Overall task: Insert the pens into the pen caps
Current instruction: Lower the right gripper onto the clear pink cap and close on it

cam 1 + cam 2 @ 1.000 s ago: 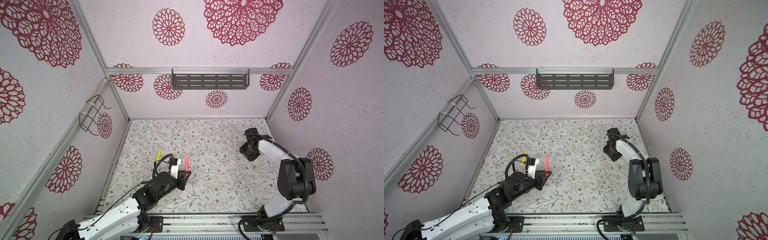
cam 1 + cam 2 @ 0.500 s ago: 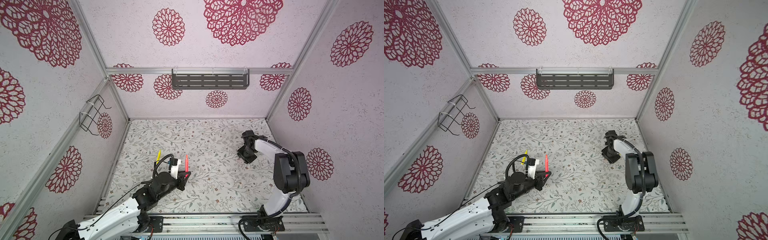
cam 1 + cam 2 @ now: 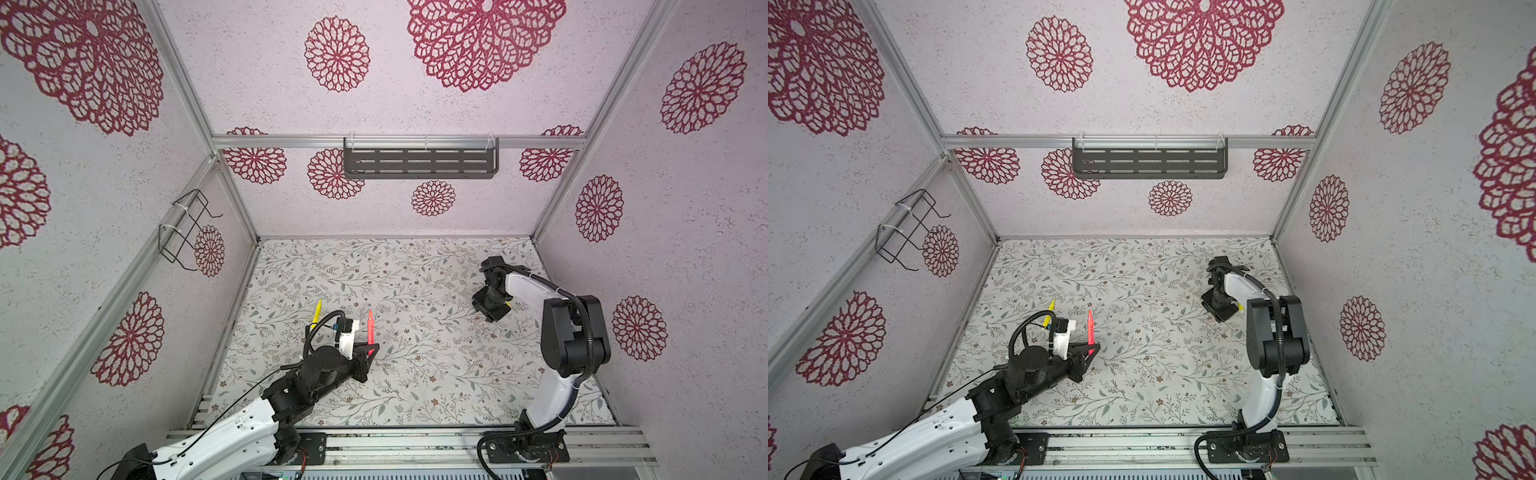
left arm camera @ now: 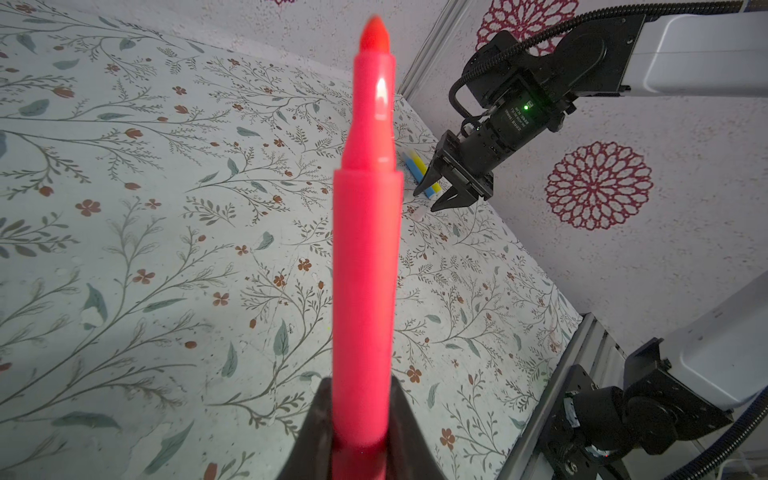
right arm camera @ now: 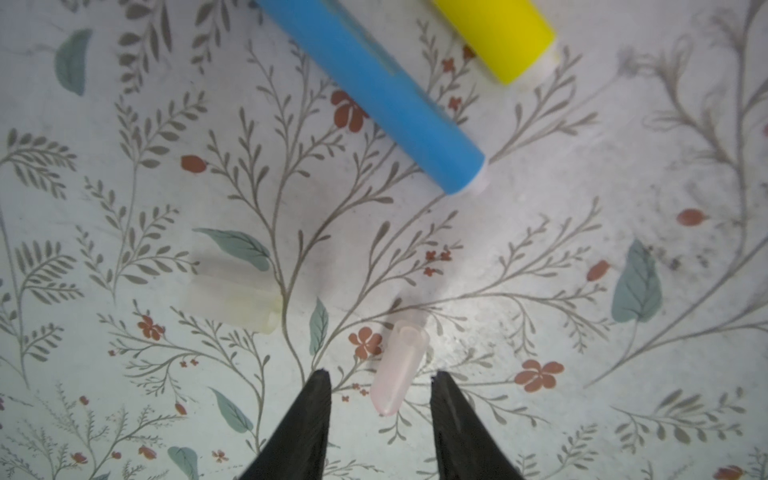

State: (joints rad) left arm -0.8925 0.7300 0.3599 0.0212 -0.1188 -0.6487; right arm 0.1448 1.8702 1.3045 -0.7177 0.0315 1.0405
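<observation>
My right arm has folded in and dropped since a second ago. The right gripper now sits lower, just above the bench close by its right edge, and its jaws have narrowed a little. The left arm has not shifted.

In both top views the left gripper hangs left of the middle, towards the near edge. It is clamped tight on the foot of the red-pink pen, which stands upright, tip up. I judge it is parked that way so the nib is offered for a cap to come over it. A lone yellow pen lies beyond it, towards the left edge.

From the left wrist, the red-pink pen fills the middle of the view, its nib bare and its base pinched between the dark fingers. Across the bench the right gripper points down at the surface. A blue pen and a yellow pen lie side by side just behind it.

From the right wrist, the jaws stand partly open and hold nothing. The pink-tinted cap lies on the bench between the fingertips and touches neither, as far as I can see. That straddle suits a pinch across its width. A yellowish cap lies near it but apart, and the blue pen and yellow pen lie farther out.
</observation>
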